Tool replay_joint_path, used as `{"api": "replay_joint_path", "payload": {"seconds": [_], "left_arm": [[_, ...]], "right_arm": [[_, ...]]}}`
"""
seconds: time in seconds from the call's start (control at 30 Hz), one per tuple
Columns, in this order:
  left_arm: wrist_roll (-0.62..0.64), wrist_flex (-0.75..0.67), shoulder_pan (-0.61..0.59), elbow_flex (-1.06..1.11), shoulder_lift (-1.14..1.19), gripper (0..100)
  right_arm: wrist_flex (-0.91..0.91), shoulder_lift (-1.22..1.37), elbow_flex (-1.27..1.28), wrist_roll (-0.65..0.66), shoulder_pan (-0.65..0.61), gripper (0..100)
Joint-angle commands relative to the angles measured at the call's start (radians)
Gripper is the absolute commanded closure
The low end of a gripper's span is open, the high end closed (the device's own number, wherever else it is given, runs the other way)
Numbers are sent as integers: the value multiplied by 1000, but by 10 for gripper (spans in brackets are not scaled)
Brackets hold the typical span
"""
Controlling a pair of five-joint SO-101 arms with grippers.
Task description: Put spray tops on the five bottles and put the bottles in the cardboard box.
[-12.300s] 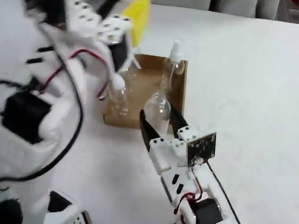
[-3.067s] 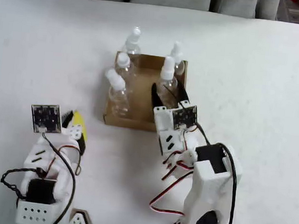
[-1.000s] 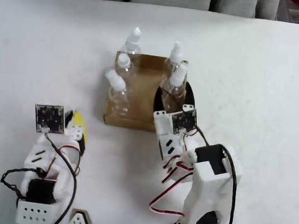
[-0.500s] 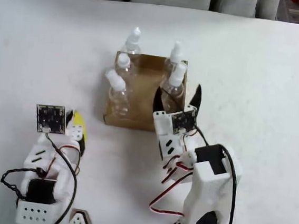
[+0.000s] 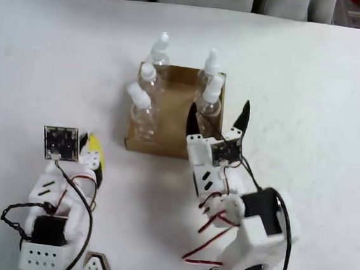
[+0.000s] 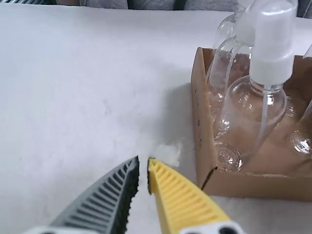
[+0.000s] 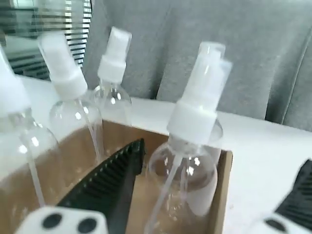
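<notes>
While five bottles [image 5: 145,116] stand in the cardboard box [image 5: 173,105], the right claw [image 5: 218,118] gapes apart, the left claw [image 6: 143,164] pinched together

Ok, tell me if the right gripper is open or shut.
Open: the right gripper has its black fingers wide apart, gripping nothing.

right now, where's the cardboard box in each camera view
High view: cardboard box mid-table, just ahead of the right gripper.
Left wrist view: box wall just beyond the left gripper, off to one side.
Right wrist view: box close up, its side wall between the open right gripper's tips.
Shared landmark: the spray-topped bottles standing in it.
</notes>
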Motion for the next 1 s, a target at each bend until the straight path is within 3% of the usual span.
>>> {"api": "replay_joint_path", "payload": {"seconds": [0.0, 0.3, 0.43, 0.53, 0.73, 0.83, 0.97], "left_arm": [[-11, 5, -10, -2, -7, 950], [-12, 5, -10, -2, -7, 947], [-12, 3, -10, -2, -7, 947], [-12, 3, -10, -2, -7, 948], [-12, 2, -5, -2, -7, 947], [-12, 0, -5, -2, -7, 947], [-12, 0, -5, -2, -7, 947]], "right_arm": [[-4, -110, 43, -38, -12, 592], [-4, -340, 269, -34, -28, 594], [33, -406, 308, -40, 21, 603], [110, -435, 308, -40, 104, 691], [211, -496, 307, -34, 200, 997], [283, -524, 307, -34, 243, 933], [389, -591, 307, -34, 282, 990]]}}
